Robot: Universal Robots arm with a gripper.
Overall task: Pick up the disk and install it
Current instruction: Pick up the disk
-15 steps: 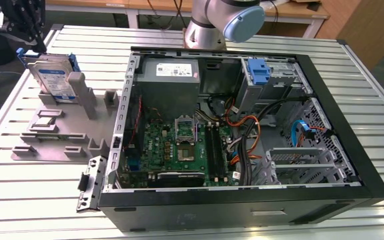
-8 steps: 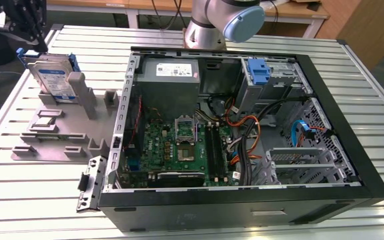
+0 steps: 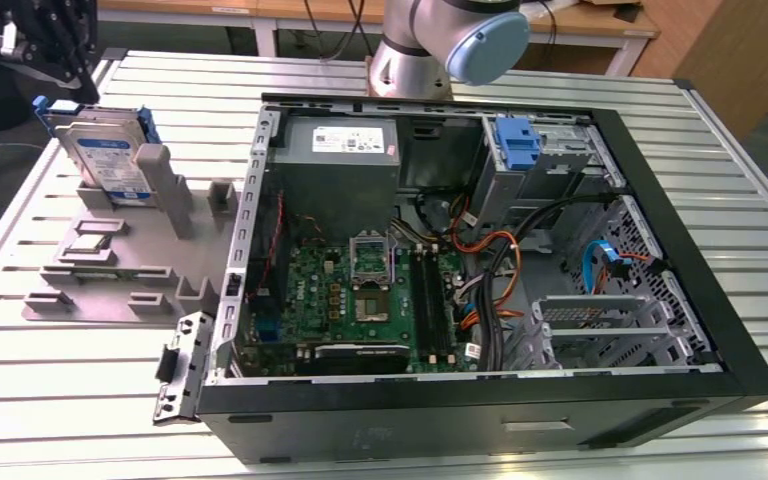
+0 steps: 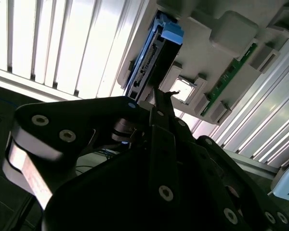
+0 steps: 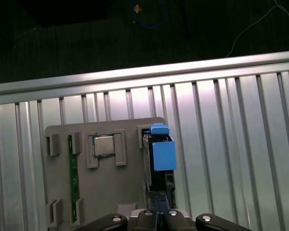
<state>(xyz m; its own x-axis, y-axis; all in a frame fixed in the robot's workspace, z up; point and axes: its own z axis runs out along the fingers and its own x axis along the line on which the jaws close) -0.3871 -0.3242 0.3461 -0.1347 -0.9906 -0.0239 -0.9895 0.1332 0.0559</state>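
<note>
Gripper [image 4: 159, 103] body, black with screw heads, sits closest to the lens in both wrist views. Fingers pressed together, nothing between them. In the first wrist view the gripper [image 5: 159, 206] hangs right over the disk's top edge, tips not touching it as far as I can see. In the exterior view the gripper [image 3: 71, 75] hovers above the table's far corner at the exterior view's left, just over the disk.

Disk [image 3: 97, 160] stands on edge in a slot of the grey holder [image 3: 117, 275], label facing out, blue carrier around it. Second wrist view: disk [image 4: 144, 72] seen edge-on, connector side visible, blue carrier tab on top. First wrist view: disk [image 5: 163, 153] seen from above, blue tab prominent.

Grey holder lies flat on the slatted metal table [image 3: 738, 130], near the edge at the exterior view's left. It also carries a square processor chip [image 5: 105, 144] in a pocket just beside the disk, and a green memory stick [image 5: 73, 178] in a slot past the chip.

Open computer case [image 3: 711, 300] takes up the table's middle and the side at the exterior view's right, lying with its side panel off. Inside: green motherboard [image 3: 357, 290], grey power supply [image 3: 337, 145] at the far wall, a blue bracket [image 3: 518, 145] in the far drive bay, loose cables. Arm's joint [image 3: 471, 40] rises behind the case at the table's far edge.
</note>
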